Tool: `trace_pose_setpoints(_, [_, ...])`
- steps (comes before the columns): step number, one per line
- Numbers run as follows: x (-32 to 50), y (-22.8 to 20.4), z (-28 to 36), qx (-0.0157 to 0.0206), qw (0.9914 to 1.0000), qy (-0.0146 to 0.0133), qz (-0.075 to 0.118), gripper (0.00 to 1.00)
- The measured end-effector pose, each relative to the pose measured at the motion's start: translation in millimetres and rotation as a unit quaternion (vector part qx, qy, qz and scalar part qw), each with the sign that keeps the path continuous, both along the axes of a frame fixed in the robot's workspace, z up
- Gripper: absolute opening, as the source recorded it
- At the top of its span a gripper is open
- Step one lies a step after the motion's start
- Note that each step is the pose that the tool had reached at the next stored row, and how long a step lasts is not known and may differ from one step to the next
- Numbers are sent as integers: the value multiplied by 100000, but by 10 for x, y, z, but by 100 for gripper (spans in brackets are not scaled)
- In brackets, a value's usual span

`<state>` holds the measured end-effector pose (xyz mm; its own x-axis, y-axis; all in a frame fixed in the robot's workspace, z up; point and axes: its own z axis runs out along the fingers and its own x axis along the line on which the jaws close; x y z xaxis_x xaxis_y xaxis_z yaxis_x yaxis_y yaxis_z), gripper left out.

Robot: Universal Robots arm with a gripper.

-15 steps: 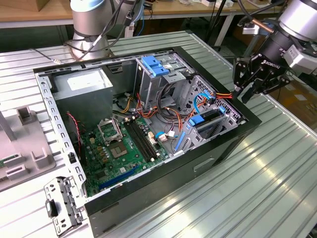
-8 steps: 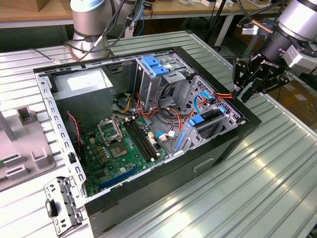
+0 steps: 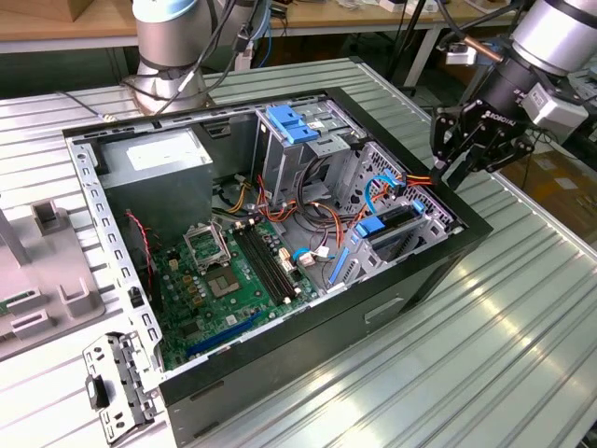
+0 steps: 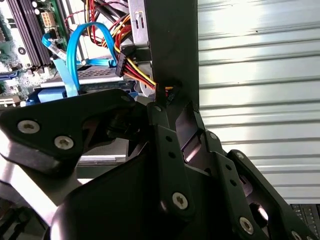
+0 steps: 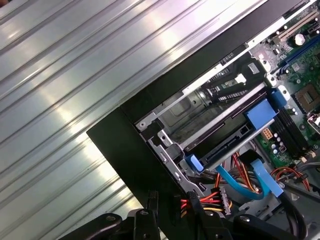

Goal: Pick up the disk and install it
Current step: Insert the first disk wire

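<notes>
The disk [image 3: 394,220] lies flat in the lower drive bay of the open computer case [image 3: 410,280], at the exterior view's right, its light-blue rail [image 3: 371,227] facing the motherboard. In both wrist views the disk [image 5: 227,146] [image 4: 100,75] sits inside the metal cage, and a blue data cable [image 5: 240,182] curves by its connector end. My gripper [image 3: 450,175] hangs just above the case's right wall beside that bay, apart from the disk. Its fingers are partly open. Red, yellow and black power wires [image 5: 207,202] run right at the fingertips; whether they are pinched I cannot tell.
A grey power-supply box [image 3: 159,159] fills the case's back left corner. A tall drive cage with a blue bracket [image 3: 292,123] stands at the back middle. The green motherboard [image 3: 233,280] covers the floor. A loose metal bracket [image 3: 117,383] lies on the ribbed table [image 3: 485,355].
</notes>
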<state>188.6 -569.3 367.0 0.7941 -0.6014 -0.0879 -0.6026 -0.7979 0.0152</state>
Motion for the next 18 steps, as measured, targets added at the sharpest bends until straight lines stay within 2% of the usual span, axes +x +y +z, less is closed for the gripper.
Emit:
trace_pose_setpoints(9, [6,21,-27,-1,100000,-2,-20,36])
trace_pose_setpoints(10, [6,22,-28,1,100000,-1,-18,35])
trace_pose_setpoints(13, [6,23,-28,-6,100000,-1,-20,18])
trace_pose_setpoints(18, [6,24,-31,-1,100000,-2,-20,18])
